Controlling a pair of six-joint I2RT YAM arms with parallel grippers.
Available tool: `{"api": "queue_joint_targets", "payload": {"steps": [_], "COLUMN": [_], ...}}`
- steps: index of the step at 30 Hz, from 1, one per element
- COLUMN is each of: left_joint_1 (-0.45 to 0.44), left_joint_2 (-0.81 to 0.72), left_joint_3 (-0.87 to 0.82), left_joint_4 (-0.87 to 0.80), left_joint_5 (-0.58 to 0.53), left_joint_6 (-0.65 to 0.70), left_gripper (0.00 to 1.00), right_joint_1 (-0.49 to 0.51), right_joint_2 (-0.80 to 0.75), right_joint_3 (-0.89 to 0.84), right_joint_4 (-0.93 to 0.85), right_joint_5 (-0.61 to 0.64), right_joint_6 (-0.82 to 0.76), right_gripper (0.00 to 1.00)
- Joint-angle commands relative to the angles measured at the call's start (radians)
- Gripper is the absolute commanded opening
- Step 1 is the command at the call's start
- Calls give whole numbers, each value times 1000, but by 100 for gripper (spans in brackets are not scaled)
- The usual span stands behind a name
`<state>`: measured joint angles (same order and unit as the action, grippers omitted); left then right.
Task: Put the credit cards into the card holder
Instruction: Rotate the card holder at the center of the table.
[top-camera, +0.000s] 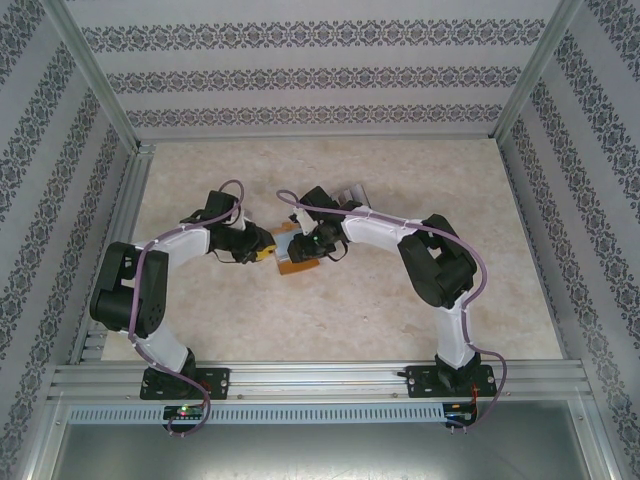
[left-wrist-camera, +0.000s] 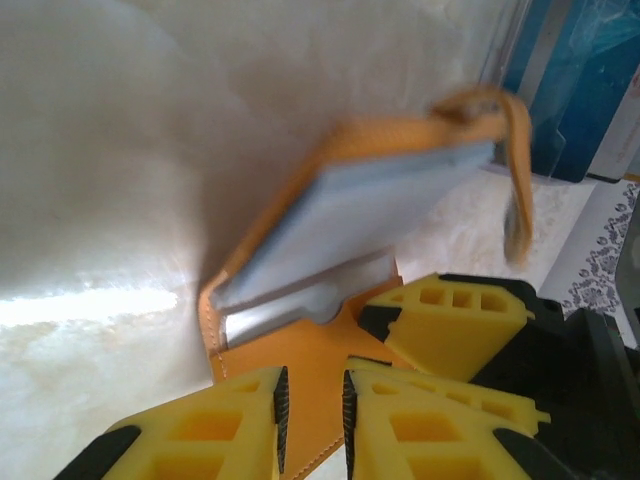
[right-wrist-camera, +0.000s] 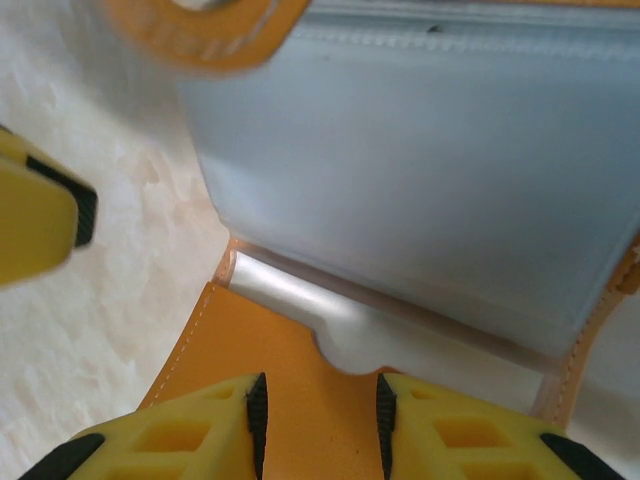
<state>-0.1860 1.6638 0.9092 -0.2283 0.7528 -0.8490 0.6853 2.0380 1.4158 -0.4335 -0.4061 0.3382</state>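
Note:
The card holder (top-camera: 297, 264), an orange wallet, lies open mid-table, its upper flap (left-wrist-camera: 380, 200) with pale bluish pockets tilted up. My left gripper (top-camera: 268, 252) comes in from the left. In its wrist view the jaws (left-wrist-camera: 312, 415) stand a narrow gap apart over the orange lower flap (left-wrist-camera: 320, 345), whose face shows between them. My right gripper (top-camera: 312, 248) reaches in from the right, and its jaws (right-wrist-camera: 320, 425) stand apart over the same flap (right-wrist-camera: 290, 370). One right finger (left-wrist-camera: 450, 315) sits close beside the left one. Blue credit cards (left-wrist-camera: 570, 90) lie beyond the wallet.
A small stack of cards (top-camera: 352, 189) lies on the pale tabletop just behind the right arm. Patterned walls (top-camera: 320, 70) and metal rails enclose the table (top-camera: 420, 300) on three sides. The wallet's orange strap loop (left-wrist-camera: 516, 170) hangs at its far corner.

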Motion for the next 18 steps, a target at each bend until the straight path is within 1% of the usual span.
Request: {"api": "queue_joint_targets", "payload": {"steps": [1, 6, 11, 15, 16, 18], "left_joint_1": [-24, -62, -68, -76, -76, -75], "left_joint_2": [5, -9, -6, -19, -21, -6], "left_joint_3": [-6, -15, -41, -60, -70, -88], "left_joint_4": [54, 46, 140, 121, 119, 115], "left_joint_5": [26, -5, -9, -52, -65, -91], "left_joint_6": [-52, -90, -181, -190, -190, -186], "left_gripper": [25, 29, 27, 24, 25, 29], "right_joint_1": [6, 2, 2, -3, -3, -3], "right_joint_2": [9, 40, 43, 28, 26, 29], "right_joint_3": [13, 29, 6, -25, -30, -34], "right_joint_4": [18, 28, 44, 62, 67, 78], "right_joint_5": [29, 44, 69, 81, 80, 74], "right_joint_6": [16, 62, 80, 94, 97, 102], "right_gripper": [37, 37, 37, 37, 37, 37]}}
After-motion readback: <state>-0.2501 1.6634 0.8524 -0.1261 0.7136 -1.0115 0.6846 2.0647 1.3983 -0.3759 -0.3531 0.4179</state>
